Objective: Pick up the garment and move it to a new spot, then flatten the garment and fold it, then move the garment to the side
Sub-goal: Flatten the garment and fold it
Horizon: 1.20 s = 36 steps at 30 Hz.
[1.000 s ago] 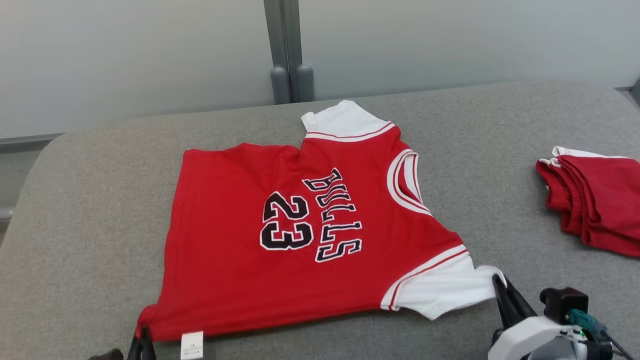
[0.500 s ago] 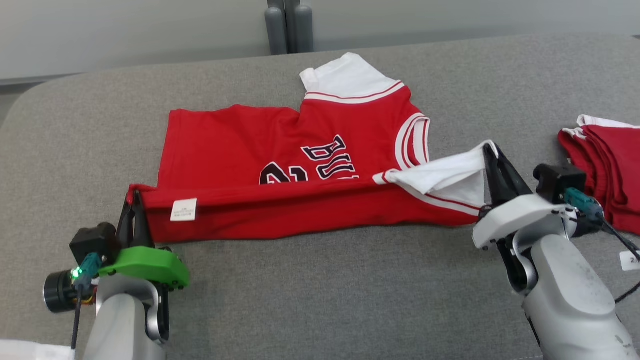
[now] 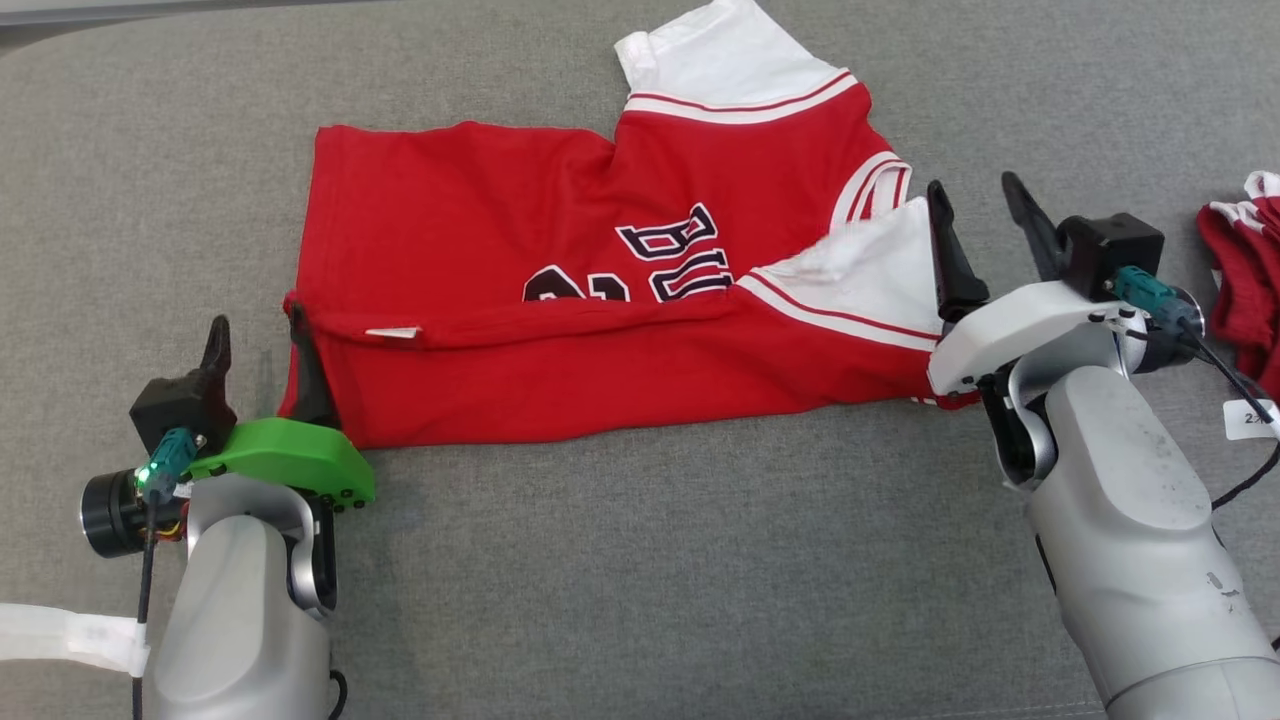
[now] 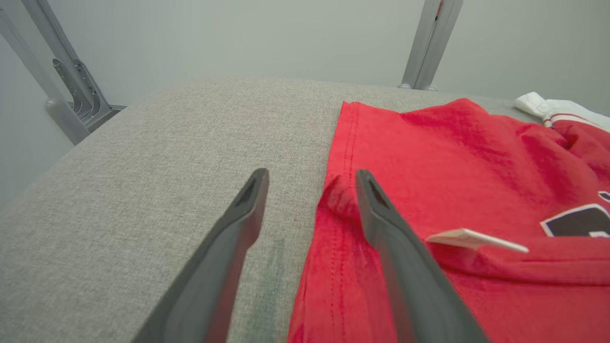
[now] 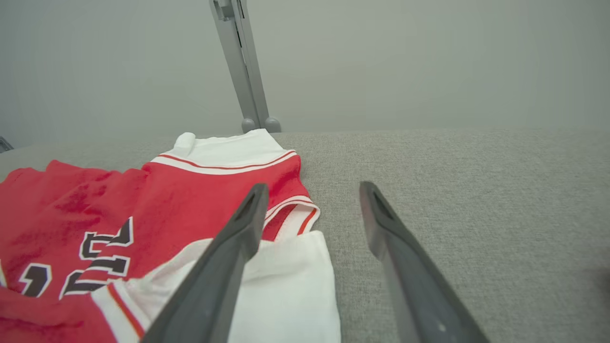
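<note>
The garment [image 3: 560, 260] is a red jersey with white sleeves and black lettering, lying on the grey padded table [image 3: 640, 560]. Its near half is folded over onto the far half, hiding part of the lettering. My left gripper [image 3: 257, 325] is open at the folded hem corner, one finger resting on the cloth and the other over the bare table. In the left wrist view the left gripper [image 4: 312, 176] straddles the garment's [image 4: 452, 157] edge. My right gripper [image 3: 975, 190] is open beside the folded white sleeve [image 3: 870, 280]. The right wrist view shows the right gripper [image 5: 313, 188] holding nothing, with the garment [image 5: 190, 205] to its left.
A pile of red clothes [image 3: 1240, 270] lies at the table's right edge, close to my right wrist. A white tag on a cable [image 3: 1250, 420] sits below it. A grey post [image 5: 243, 71] stands behind the table. Bare table stretches along the near side.
Both grippers have opened and let go of the garment's near edge, which now lies folded over the far half. The head camera has tilted down.
</note>
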{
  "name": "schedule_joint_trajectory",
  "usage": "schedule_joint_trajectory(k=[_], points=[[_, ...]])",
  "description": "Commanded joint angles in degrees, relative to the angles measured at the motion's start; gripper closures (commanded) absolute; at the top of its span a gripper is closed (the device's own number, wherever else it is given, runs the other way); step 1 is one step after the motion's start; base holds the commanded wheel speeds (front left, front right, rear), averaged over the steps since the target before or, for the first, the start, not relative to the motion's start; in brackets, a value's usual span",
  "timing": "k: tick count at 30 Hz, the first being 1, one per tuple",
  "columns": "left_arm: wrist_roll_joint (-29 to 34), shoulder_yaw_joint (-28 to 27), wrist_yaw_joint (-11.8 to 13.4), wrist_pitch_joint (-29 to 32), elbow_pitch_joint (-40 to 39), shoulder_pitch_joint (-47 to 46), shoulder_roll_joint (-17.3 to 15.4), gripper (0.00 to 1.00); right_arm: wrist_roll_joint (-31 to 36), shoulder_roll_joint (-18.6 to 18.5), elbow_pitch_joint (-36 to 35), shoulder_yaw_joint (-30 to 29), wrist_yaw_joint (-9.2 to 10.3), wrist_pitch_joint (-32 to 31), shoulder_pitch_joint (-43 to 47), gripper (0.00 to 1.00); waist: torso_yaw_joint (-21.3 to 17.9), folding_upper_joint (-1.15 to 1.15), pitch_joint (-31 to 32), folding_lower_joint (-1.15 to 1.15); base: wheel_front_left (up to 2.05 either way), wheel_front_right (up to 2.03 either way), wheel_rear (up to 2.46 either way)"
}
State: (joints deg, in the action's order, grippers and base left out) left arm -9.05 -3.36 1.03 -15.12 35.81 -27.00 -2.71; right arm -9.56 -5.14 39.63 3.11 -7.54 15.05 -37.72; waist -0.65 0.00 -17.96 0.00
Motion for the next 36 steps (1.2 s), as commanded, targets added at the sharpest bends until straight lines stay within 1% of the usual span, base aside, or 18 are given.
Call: schedule_joint_trajectory(k=[1, 4, 7, 13, 16, 22, 28, 36], points=[[-0.8, 0.1, 0.1, 0.0, -0.7, 0.9, -0.4, 0.00, 0.1, 0.0, -1.2, -1.1, 0.11, 0.2, 1.0, 0.00, 0.4, 0.00, 0.0, 0.00, 0.00, 0.00, 0.00], [-2.2, 0.6, 0.3, 0.0, -2.5, 3.0, -0.4, 0.00, 0.7, 0.3, -3.8, -2.3, 0.11, 0.2, 3.6, 0.00, 0.5, 0.00, 0.7, 0.00, 0.00, 0.00, 0.00], [-3.7, 1.4, 0.1, 0.0, -4.0, 5.3, -0.4, 0.00, -0.4, 0.5, -6.5, -3.3, 0.11, 0.2, 7.0, 0.00, 0.5, 0.00, 1.5, 0.00, 0.00, 0.00, 0.00], [-6.1, 4.0, -0.2, 0.0, -4.7, 9.3, -0.4, 0.00, -1.8, 0.3, -9.6, -1.7, 0.10, 0.2, 14.1, 0.00, 0.1, 0.00, 2.5, 0.00, 0.00, 0.00, 0.00], [-7.0, 4.7, 0.5, 0.0, -3.6, 10.1, -0.4, 0.00, -2.6, 0.4, -9.6, -1.4, 0.10, 0.2, 16.5, 0.00, -0.4, 0.00, 2.5, 0.00, 0.00, 0.00, 0.00], [-7.3, 5.2, 1.5, 0.0, -1.0, 9.4, -0.4, 0.00, -2.2, 0.8, -6.9, 0.3, 0.10, 0.1, 17.4, 0.00, -0.8, 0.00, 1.7, 0.00, 0.00, 0.00, 0.00], [-7.3, 5.4, 1.2, 0.0, 1.9, 8.0, -0.4, 0.00, -3.6, 1.2, -5.8, 2.8, 0.10, 0.1, 16.7, 0.00, -0.5, 0.00, 1.0, 0.00, 0.00, 0.00, 0.00], [-7.7, 4.9, 1.1, 0.1, 2.8, 7.9, -0.4, 0.00, -6.1, 0.8, -13.3, 1.9, 0.10, 0.1, 19.0, 0.00, -0.6, 0.00, 0.8, 0.00, 0.00, 0.00, 0.00]])
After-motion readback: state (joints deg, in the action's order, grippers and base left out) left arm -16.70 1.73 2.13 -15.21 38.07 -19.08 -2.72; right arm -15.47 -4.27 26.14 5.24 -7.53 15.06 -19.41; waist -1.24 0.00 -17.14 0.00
